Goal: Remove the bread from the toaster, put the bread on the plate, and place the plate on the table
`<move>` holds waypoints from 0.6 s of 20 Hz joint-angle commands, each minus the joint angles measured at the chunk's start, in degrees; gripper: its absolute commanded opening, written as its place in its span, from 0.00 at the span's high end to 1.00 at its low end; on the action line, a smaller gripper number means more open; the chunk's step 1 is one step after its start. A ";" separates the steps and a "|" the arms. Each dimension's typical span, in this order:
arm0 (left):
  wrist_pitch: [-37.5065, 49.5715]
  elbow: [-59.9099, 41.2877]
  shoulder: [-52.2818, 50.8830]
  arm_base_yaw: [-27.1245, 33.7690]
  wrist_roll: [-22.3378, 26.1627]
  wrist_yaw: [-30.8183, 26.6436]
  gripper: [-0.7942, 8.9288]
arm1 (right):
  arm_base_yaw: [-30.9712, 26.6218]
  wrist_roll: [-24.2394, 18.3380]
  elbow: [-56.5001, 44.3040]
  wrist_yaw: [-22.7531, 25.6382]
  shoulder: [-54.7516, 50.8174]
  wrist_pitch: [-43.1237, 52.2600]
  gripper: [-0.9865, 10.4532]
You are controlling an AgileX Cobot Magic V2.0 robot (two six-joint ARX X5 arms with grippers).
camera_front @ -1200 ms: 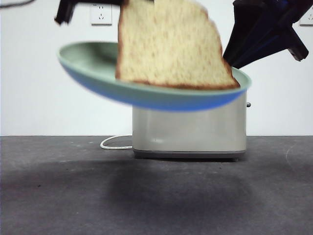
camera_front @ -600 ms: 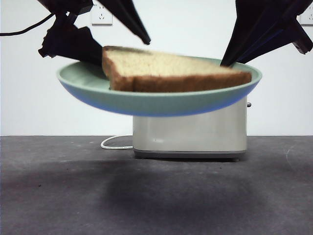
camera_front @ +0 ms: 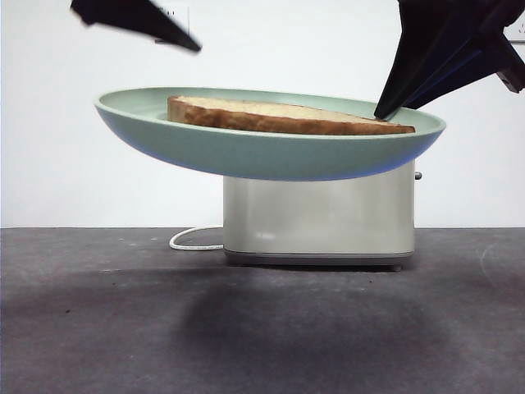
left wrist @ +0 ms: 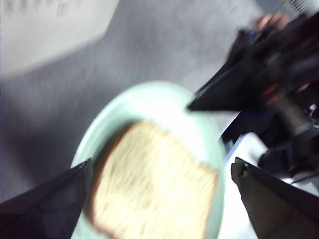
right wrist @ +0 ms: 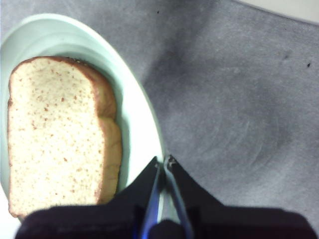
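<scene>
The bread [camera_front: 279,117] lies flat on the mint-green plate [camera_front: 246,156], which hangs level in the air in front of the cream toaster [camera_front: 320,217], above the table [camera_front: 98,328]. My right gripper [camera_front: 385,111] is shut on the plate's right rim; the right wrist view shows its jaws [right wrist: 164,162] pinching the rim [right wrist: 134,114] beside the bread [right wrist: 55,134]. My left gripper [camera_front: 184,41] is open and empty, above and to the left of the plate. In its blurred wrist view the open gripper [left wrist: 162,164] hangs apart over the bread [left wrist: 154,194] and plate [left wrist: 149,99].
The toaster stands on the table behind the plate, its white cord [camera_front: 193,240] trailing left and its lever [camera_front: 417,176] on the right side. A white wall rises behind. The plate's shadow falls on the dark tabletop [right wrist: 239,99].
The bread has dropped from standing upright to lying flat on the plate. My left gripper has let go of it and opened wide. The plate has levelled out.
</scene>
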 commanded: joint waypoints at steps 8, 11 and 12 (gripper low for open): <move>-5.38 11.43 -6.49 -0.02 9.90 -1.92 0.93 | -5.31 -1.18 0.17 7.41 1.11 1.22 0.93; -7.04 11.43 -10.84 -0.13 12.44 -6.60 0.93 | -9.42 -2.12 0.17 6.99 5.09 1.27 0.93; -7.54 11.43 -12.00 -0.17 13.29 -7.69 0.93 | -10.16 -2.36 0.17 6.82 6.58 1.44 0.93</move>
